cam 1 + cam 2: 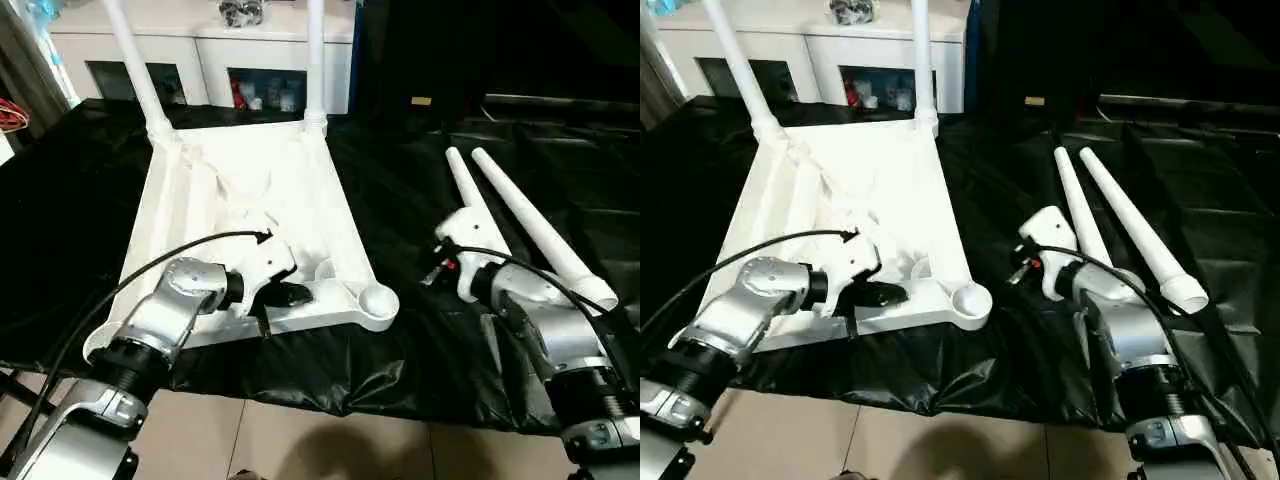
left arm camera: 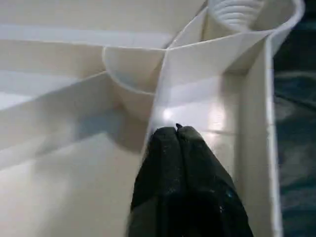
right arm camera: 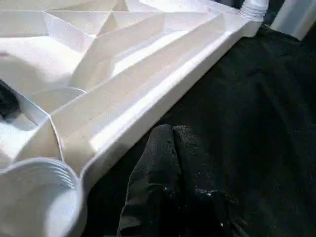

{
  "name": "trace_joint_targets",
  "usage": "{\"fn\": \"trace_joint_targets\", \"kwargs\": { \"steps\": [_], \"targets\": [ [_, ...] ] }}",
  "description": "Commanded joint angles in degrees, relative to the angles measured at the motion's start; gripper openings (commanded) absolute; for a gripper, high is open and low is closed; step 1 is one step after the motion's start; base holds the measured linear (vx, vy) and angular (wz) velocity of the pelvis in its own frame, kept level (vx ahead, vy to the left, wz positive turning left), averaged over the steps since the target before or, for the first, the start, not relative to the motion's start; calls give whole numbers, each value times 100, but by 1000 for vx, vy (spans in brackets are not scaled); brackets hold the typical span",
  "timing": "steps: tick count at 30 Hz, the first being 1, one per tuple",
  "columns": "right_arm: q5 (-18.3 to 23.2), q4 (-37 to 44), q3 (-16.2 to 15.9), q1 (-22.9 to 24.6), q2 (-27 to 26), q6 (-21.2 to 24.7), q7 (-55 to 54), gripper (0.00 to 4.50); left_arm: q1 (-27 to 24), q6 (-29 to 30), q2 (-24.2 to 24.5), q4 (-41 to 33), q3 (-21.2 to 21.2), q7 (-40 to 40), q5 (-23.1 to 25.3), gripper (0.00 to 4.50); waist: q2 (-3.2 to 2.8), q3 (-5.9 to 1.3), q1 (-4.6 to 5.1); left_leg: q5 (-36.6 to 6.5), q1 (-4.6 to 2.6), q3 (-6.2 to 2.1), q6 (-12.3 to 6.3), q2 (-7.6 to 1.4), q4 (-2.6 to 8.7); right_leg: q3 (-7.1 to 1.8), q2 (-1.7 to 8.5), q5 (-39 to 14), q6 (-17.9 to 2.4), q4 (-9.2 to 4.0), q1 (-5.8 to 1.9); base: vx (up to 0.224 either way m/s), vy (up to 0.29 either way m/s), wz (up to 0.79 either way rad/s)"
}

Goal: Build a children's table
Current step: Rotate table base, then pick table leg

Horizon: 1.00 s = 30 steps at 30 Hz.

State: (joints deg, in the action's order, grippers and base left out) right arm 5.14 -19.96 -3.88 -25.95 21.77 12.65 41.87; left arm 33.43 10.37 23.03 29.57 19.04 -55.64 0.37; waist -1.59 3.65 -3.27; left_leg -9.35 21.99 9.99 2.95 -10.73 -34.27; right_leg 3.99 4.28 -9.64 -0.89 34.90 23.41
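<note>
- The children's table is half built: its tabletop [image 1: 250,215] lies ribbed side up on the black-draped table [image 1: 400,200], reaching that table's near edge, with two legs standing in the far corner sockets, the far left leg [image 1: 135,65] and the far right leg [image 1: 316,60].
- Two loose legs [image 1: 530,225] lie side by side on the drape to the right of the tabletop, well apart from it.
- The near right socket [image 1: 378,300] is empty and threaded inside, so I judge the step in hand to be fetching a loose leg for it.
- The left gripper [image 2: 177,129] has its fingers pressed together, holding nothing, its tip at a rib inside the tabletop beside that socket.
- The right gripper [image 3: 170,129] is likewise closed and empty, over the drape just beside the tabletop's right rim.
- To do this well, the right gripper should open, take a loose leg near its narrow end, stand it upright over the socket, and turn it in squarely; the left could steady the tabletop against sliding.
- The near left corner of the tabletop is hidden behind the left forearm, so I cannot tell the state of its socket.
- The tops of both standing legs are cut off.
- Whether the left tip touches the rib is hard to make out.
</note>
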Motion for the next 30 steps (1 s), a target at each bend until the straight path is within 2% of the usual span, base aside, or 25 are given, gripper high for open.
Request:
{"fn": "trace_joint_targets", "kwargs": {
  "steps": [1, 3, 6, 11, 12, 13, 15, 16, 18, 21, 24, 25, 26, 28, 30],
  "targets": [
    [43, 182, -11, 78, 71, 125, 32, 2, 150, -37, -65, 12, -6, 379, 91, 0, 4, -416, 5, -1739, -114, -70, -62, -201, 421, -257, 351, -1804, -1042, -496, -276, 0, 0, 0],
    [43, 244, -1, 103, 87, 174, 33, 2, 196, -36, -139, 43, -46, 508, 120, 0, 1, -421, -14, -1723, -122, -62, -81, -201, 408, -260, 352, -1743, -1067, -497, -271, 0, 0, 0],
    [30, 317, -6, 136, 114, 231, 10, 2, 212, -123, -265, 101, -118, 642, 221, 0, 15, -419, -10, -1650, -95, -68, -106, -186, 403, -250, 355, -1826, -1008, -506, -295, 0, 0, 0],
    [27, 464, 20, 196, 161, 303, -20, 2, 160, -159, -423, -37, -171, 756, 149, 0, 29, -424, -8, -1590, -83, -68, -147, -189, 399, -246, 354, -1833, -970, -510, -298, 0, 0, 0],
    [46, 523, 40, 210, 167, 335, -22, 2, 137, -165, -441, -135, -202, 776, 97, 0, 30, -425, -5, -1589, -87, -68, -148, -191, 398, -247, 355, -1825, -977, -508, -293, 0, 0, 0],
    [102, 618, 131, 216, 142, 431, -107, 0, 75, -46, -535, -423, -394, 787, -176, 21, 17, -427, 0, -1575, -83, -69, -138, -201, 397, -248, 363, -1735, -1047, -491, -308, 0, 0, 0],
    [334, 693, 349, 157, 54, 759, -220, 0, -41, 301, -682, -942, -734, 932, -583, 33, 31, -425, -7, -1556, -85, -62, -168, -198, 389, -243, 354, -1699, -1111, -497, -301, 0, 0, 0],
    [337, 696, 368, 145, 45, 800, -266, 28, -66, 369, -707, -1027, -787, 987, -617, 44, 27, -430, -5, -1532, -90, -59, -155, -204, 385, -247, 359, -1639, -1150, -465, -309, 0, 0, 0],
    [299, 682, 400, 119, 25, 867, -410, 38, -121, 511, -763, -1193, -894, 1110, -670, 58, 23, -415, 1, -1555, -87, -59, -169, -197, 388, -235, 344, -1733, -1142, -487, -296, 0, 0, 0],
    [138, 503, 505, -3, -92, 973, -907, 59, -271, 757, -940, -1569, -1134, 1617, -690, 78, 20, -410, 35, -1584, -91, -55, -116, -177, 385, -228, 322, -1944, -998, -514, -278, 0, 0, 0],
    [70, 323, 577, -110, -142, 1048, -1167, 78, -321, 769, -954, -1645, -1111, 1749, -589, 93, 31, -416, 49, -1597, -87, -57, -112, -163, 383, -226, 314, -2062, -907, -532, -276, 0, 0, 0],
    [-35, 51, 675, -276, -178, 1128, -1517, 89, -371, 757, -948, -1719, -1058, 1838, -475, 103, 27, -418, 67, -1593, -87, -66, -87, -168, 388, -224, 318, -2067, -902, -526, -269, 0, 0, 0],
    [-55, -81, 733, -364, -181, 1159, -1648, 100, -390, 741, -942, -1758, -1030, 1860, -427, 112, -5, -418, 77, -1600, -87, -73, -64, -170, 392, -224, 316, -2053, -910, -526, -268, 0, 0, 0],
    [-69, -300, 820, -524, -135, 1271, -1843, 115, -436, 839, -941, -1912, -992, 1898, -415, 122, 2, -417, 117, -1661, -88, -66, -18, -160, 387, -223, 304, -1952, -947, -525, -277, 0, 0, 0],
    [-96, -426, 833, -599, -81, 1329, -1915, 138, -458, 932, -949, -2005, -974, 1923, -418, 137, -20, -426, 121, -1626, -95, -60, -29, -159, 373, -229, 303, -1814, -986, -511, -279, 0, 0, 0]
  ]
}}
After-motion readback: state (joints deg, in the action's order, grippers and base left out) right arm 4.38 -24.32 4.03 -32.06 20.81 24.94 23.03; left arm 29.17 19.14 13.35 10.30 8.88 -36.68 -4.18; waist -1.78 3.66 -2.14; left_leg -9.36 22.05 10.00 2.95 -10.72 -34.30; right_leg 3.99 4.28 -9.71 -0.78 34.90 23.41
